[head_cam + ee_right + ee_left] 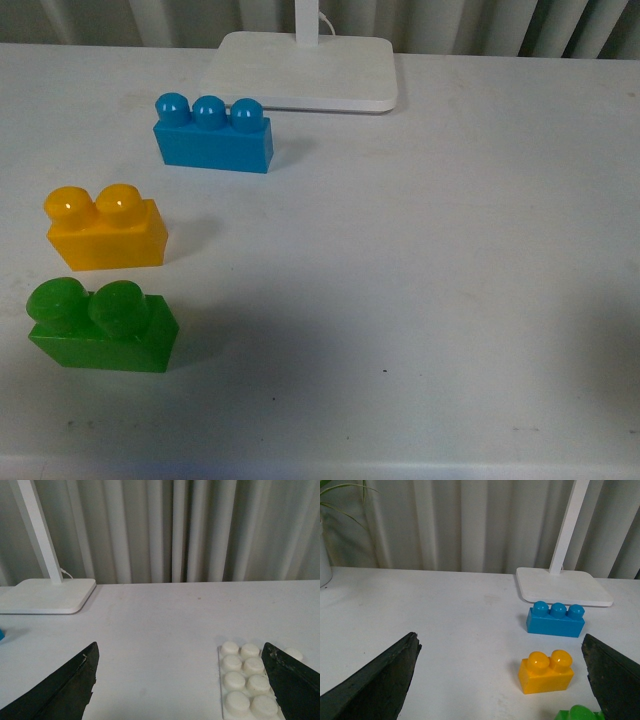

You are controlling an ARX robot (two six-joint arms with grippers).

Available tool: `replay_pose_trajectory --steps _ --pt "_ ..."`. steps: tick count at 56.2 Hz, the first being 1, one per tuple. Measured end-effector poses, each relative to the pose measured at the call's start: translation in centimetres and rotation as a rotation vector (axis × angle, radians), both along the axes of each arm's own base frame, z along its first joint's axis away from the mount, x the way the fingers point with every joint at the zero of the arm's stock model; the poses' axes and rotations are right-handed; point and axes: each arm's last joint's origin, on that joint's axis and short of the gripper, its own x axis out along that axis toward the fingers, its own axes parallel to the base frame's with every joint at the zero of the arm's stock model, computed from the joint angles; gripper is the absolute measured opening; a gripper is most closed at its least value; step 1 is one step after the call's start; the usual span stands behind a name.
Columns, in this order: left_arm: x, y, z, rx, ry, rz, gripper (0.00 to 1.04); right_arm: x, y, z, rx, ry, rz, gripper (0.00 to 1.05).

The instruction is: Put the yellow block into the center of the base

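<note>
Our left pincer [499,640] gapes empty, the yellow block [546,672] lying ahead of it on the counter [445,620], long axis running finger to finger; the right pincer [180,650] (also apart) faces the base [245,682], so we judge left nearer the block

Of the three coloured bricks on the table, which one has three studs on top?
The blue brick, the one nearest the white lamp stand. The yellow block and the green brick each carry only two studs.

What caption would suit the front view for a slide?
Green brick, yellow block and blue brick line up on the white table, near a white lamp stand.
</note>
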Motion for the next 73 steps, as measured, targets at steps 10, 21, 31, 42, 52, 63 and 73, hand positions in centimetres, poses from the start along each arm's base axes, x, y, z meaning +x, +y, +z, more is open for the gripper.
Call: replay_pose_trajectory --steps 10,21,31,42,52,63,73 --pt "0.0 0.0 0.0 0.000 0.000 0.000 0.98 0.0 0.0 0.0 0.000 0.000 0.000 0.96" --pt "0.0 0.0 0.0 0.000 0.000 0.000 0.98 0.0 0.0 0.0 0.000 0.000 0.000 0.96" --pt "0.0 0.0 0.0 0.000 0.000 0.000 0.98 0.0 0.0 0.0 0.000 0.000 0.000 0.96" --pt "0.0 0.0 0.0 0.000 0.000 0.000 0.98 0.0 0.0 0.0 0.000 0.000 0.000 0.96" --pt "0.0 0.0 0.0 0.000 0.000 0.000 0.98 0.0 0.0 0.0 0.000 0.000 0.000 0.96" --pt "0.0 0.0 0.0 0.000 0.000 0.000 0.98 0.0 0.0 0.0 0.000 0.000 0.000 0.96" --pt "0.0 0.0 0.0 0.000 0.000 0.000 0.98 0.9 -1.2 0.5 -0.016 0.204 0.046 0.96"
